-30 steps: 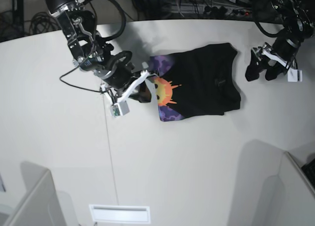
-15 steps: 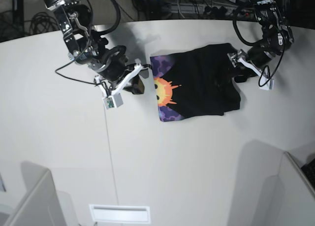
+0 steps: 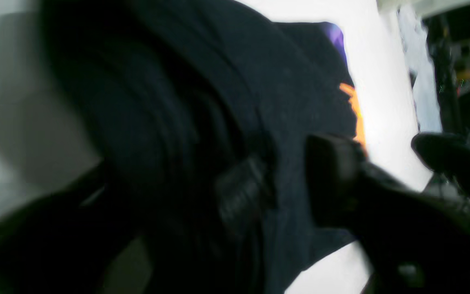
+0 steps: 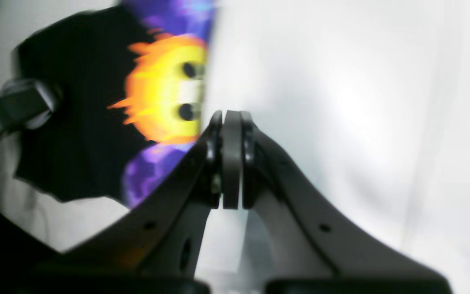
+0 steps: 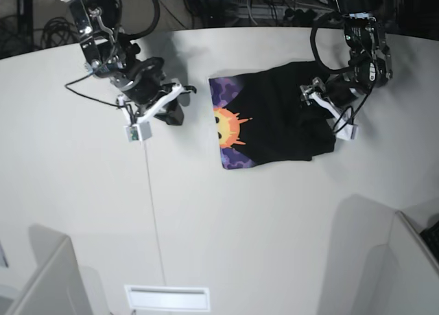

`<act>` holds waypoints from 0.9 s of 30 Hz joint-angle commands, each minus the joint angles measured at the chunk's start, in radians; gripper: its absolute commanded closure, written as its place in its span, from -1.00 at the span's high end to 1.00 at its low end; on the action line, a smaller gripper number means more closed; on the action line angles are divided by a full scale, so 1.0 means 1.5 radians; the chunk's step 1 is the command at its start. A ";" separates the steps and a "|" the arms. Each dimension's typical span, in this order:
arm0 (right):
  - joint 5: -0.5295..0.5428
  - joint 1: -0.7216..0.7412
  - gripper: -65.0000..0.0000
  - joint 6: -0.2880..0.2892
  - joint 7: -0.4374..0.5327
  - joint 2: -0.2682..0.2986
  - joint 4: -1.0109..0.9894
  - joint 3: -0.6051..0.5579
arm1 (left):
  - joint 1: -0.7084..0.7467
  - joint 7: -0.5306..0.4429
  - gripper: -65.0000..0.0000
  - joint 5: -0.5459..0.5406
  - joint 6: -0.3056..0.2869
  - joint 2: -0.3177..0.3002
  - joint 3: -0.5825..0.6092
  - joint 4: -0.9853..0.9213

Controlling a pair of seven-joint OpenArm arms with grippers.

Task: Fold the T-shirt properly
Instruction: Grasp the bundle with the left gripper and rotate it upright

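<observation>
From my remote seat: the T-shirt (image 5: 278,116) is lying on the white table (image 5: 226,226), toward the far side, partly folded into a rough rectangle. Most of what shows is plain black, with the printed strip along its edge facing the right arm, the sun face (image 5: 228,126) on purple.

Right gripper (image 4: 230,122) is sitting off the shirt, beside the printed edge, over bare table. In the right wrist view the two fingers are pressed flat together with nothing between them, so that one's closed and empty. Same view shows the sun face (image 4: 165,90) just past the fingertips, and the other arm's gripper poking in at the shirt's far edge.

Left gripper (image 5: 322,99) is at the opposite side of the shirt from the print, right over the black fabric. The left wrist view is really blurry, but I can make out the shirt (image 3: 202,102) bunched into ridges filling most of the frame, with dark fingers (image 3: 333,179) on either side of some cloth. Whether it's actually pinching the fabric or just spread over it, I honestly can't tell from these pictures.

A thin seam line (image 5: 154,219) runs across the table from under the right gripper toward the near edge.
</observation>
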 commanded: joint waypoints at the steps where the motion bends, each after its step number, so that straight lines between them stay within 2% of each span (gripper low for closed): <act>1: 0.005 -0.007 -1.00 0.008 0.024 0.002 0.023 0.016 | -0.009 0.002 -0.02 0.006 -0.003 -0.010 0.001 0.001; 5: 0.005 -0.043 -1.00 0.008 0.028 0.002 0.031 0.079 | -0.015 0.002 -0.75 0.026 -0.003 -0.012 0.027 0.001; 7: 0.005 -0.061 -1.00 0.008 0.028 0.002 0.031 0.114 | -0.021 0.002 -1.00 0.027 -0.003 -0.021 0.046 0.006; 12: 0.006 -0.096 -1.00 0.013 0.029 0.002 0.032 0.182 | -0.064 0.043 -1.00 0.051 -0.002 -0.062 0.130 0.005; 17: 0.008 -0.123 -1.00 0.081 0.029 -0.012 0.032 0.246 | -0.118 0.081 -1.00 0.106 -0.002 -0.084 0.198 0.005; 22: 0.008 -0.151 -1.00 0.111 0.027 -0.044 0.032 0.320 | -0.187 0.090 -1.00 0.179 -0.002 -0.102 0.350 0.005; 27: 0.008 -0.177 -1.00 0.124 0.027 -0.052 0.032 0.362 | -0.240 0.088 -1.00 0.223 -0.004 -0.100 0.468 0.005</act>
